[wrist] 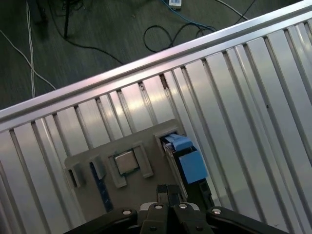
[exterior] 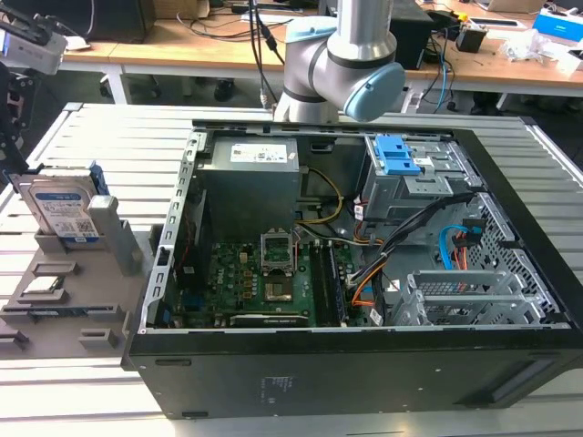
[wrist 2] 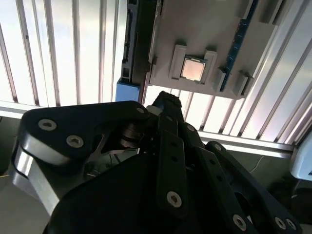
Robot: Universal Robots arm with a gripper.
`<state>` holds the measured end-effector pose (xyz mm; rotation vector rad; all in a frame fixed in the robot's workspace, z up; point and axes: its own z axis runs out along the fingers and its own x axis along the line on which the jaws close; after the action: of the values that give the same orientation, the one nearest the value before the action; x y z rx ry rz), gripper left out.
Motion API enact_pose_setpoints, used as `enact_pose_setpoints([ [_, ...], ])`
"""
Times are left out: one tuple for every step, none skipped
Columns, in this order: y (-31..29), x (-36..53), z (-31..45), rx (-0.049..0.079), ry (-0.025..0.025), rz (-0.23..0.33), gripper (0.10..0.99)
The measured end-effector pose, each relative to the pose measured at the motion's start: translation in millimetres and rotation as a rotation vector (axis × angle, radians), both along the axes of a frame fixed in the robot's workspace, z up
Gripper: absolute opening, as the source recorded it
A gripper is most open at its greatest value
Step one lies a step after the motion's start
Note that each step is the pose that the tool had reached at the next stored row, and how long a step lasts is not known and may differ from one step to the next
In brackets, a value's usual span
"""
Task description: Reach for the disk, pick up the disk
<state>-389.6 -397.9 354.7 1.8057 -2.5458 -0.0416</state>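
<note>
A slatted metal counter [exterior: 109,137] carries an open computer case [exterior: 364,364], with the robot arm [exterior: 351,55] at its far side. To the exterior view's left of the case lies a grey holder [exterior: 64,328]. The disk [exterior: 62,211] stands on edge at the holder's far end. In the first wrist view the gripper [wrist: 168,191] hangs above the holder near the disk, its fingers closed on nothing. A processor chip [wrist: 125,162] sits in the holder.

The arm [exterior: 351,32] is a smooth silver-grey tube with rounded grey joints closed by pale blue caps [exterior: 375,91]. The tool [wrist 2: 165,100] is black: flat hinged links pinned with round silver screws [wrist 2: 47,125], and behind them a brushed silver rim [wrist 2: 24,165].
</note>
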Motion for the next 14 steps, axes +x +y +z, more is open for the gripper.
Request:
enact_pose_setpoints([
  [0.0, 0.0, 0.0, 0.0, 0.0, 0.009, 0.106],
  [0.0, 0.0, 0.0, 0.0, 0.0, 0.018, 0.106],
  [0.0, 0.0, 0.0, 0.0, 0.0, 0.031, 0.106],
  [0.0, 0.0, 0.0, 0.0, 0.0, 0.04, 0.106],
  [0.0, 0.0, 0.0, 0.0, -0.0001, 0.054, 0.106],
  [0.0, 0.0, 0.0, 0.0, 0.0, 0.068, 0.106],
  [0.0, 0.0, 0.0, 0.0, 0.0, 0.083, 0.106],
  [0.0, 0.0, 0.0, 0.0, 0.0, 0.104, 0.106],
  [0.0, 0.0, 0.0, 0.0, -0.0001, 0.116, 0.106],
  [0.0, 0.0, 0.0, 0.0, 0.0, 0.126, 0.106],
  [0.0, 0.0, 0.0, 0.0, 0.0, 0.148, 0.106],
  [0.0, 0.0, 0.0, 0.0, 0.0, 0.159, 0.106],
  [0.0, 0.0, 0.0, 0.0, 0.0, 0.168, 0.106],
  [0.0, 0.0, 0.0, 0.0, -0.0001, 0.185, 0.106],
])
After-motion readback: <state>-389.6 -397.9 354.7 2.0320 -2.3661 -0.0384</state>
